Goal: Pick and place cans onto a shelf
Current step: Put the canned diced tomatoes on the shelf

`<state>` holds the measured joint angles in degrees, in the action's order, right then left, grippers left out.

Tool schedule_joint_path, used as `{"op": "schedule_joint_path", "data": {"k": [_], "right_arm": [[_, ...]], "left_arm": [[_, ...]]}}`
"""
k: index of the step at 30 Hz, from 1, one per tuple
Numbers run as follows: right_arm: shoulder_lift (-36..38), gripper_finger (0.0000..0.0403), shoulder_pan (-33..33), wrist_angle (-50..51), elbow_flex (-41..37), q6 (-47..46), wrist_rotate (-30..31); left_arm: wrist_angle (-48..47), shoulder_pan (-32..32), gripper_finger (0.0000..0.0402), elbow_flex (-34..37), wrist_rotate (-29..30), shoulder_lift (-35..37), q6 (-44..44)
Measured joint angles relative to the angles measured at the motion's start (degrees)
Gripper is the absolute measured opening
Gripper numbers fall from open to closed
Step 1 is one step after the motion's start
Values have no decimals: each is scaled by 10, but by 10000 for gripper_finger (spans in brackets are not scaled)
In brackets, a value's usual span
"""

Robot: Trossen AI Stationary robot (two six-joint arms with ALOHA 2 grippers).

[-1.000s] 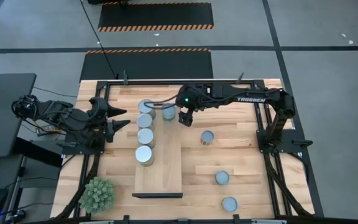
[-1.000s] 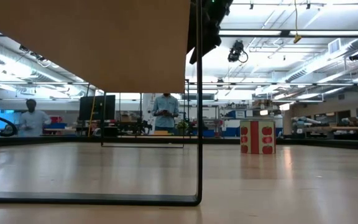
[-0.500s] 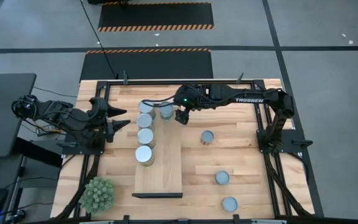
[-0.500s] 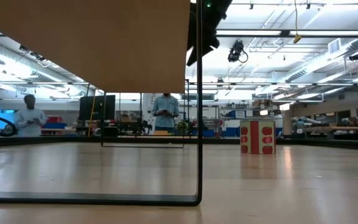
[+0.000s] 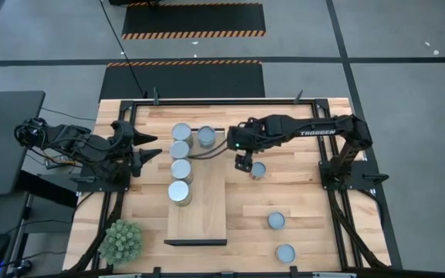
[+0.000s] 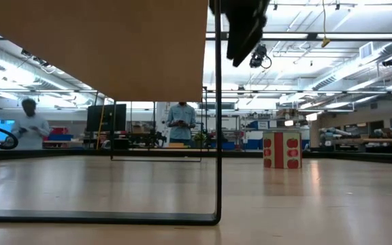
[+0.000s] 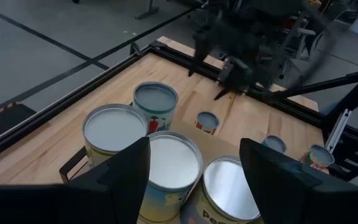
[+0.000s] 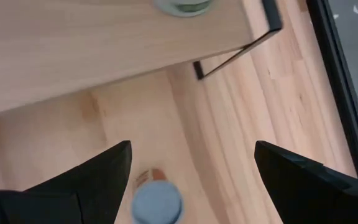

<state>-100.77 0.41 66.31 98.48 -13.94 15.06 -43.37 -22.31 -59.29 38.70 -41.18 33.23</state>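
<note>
While three small round silvery-topped metal cans stand loose on the tabletop, at (image 5: 284,252), (image 5: 276,221) and (image 5: 258,171), the right gripper (image 5: 243,164) hovers just beside the last with its fingers spread apart. Past it, five more cans (image 5: 180,170) sit on the long pale wooden shelf (image 5: 207,212). Farther left, the left gripper (image 5: 147,147) waits at the table's edge, fingers apart.

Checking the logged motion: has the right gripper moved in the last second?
Yes. In the high view the right gripper has left the shelf edge and the can there, now beside the nearest loose can.
</note>
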Motion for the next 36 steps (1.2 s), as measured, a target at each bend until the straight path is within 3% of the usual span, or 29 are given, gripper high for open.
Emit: {"op": "schedule_joint_path", "data": {"k": [5,14,19,24,36], "right_arm": [[25,347,26,-20,-30,-25,27],[128,348,60,-225,-258,-72,51],[152,361,62,-258,-342,-75,8],[157,396,61,-256,-379,-63,-24],[155,399,25,-312,-429,-6,-46]], "left_arm": [[-11,0,254,0,0,1,0],[-16,0,254,0,0,1,0],[-16,0,254,0,-8,1,1],[-16,0,254,0,-10,1,1],[-16,0,254,0,-10,1,1]]}}
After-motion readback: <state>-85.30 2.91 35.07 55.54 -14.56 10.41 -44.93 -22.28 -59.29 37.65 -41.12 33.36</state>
